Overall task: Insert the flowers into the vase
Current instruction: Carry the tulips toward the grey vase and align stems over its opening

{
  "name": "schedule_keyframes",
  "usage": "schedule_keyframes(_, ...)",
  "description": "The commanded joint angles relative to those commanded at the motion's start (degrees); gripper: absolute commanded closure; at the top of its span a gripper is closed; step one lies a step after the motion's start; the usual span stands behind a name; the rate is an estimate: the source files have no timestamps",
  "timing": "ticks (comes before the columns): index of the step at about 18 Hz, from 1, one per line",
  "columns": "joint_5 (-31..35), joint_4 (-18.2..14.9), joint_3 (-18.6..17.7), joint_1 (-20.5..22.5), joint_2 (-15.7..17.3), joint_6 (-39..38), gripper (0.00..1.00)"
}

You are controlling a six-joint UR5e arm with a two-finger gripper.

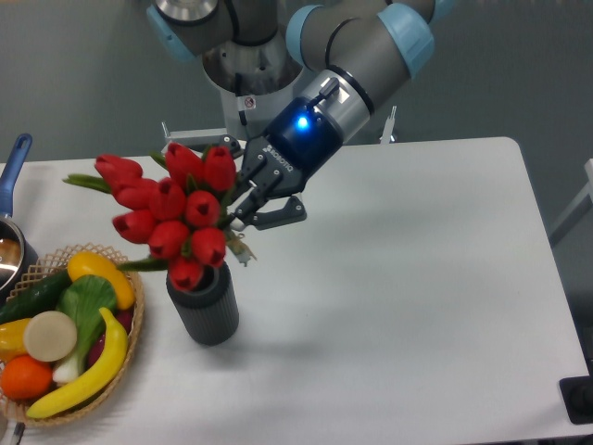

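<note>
Camera view shows the tool [243,206] clamped on the flowers [171,213], which hang tilted just above the vase [204,306] on the tabletop [417,278]. I think the stems must next tip down into the mouth.

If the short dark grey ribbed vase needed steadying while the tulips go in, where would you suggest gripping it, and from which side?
I would grip the short dark grey ribbed vase across its lower ribbed wall, coming in level from its bare right side. It stands upright, the bunch of red tulips held by the gripper covers its mouth, and the wicker basket of fruit crowds its left.
</note>
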Motion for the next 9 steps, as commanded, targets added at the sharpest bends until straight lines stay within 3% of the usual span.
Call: schedule_keyframes(9, 0.0, -0.1, 0.5, -5.3, -3.3, 0.0, 0.76)
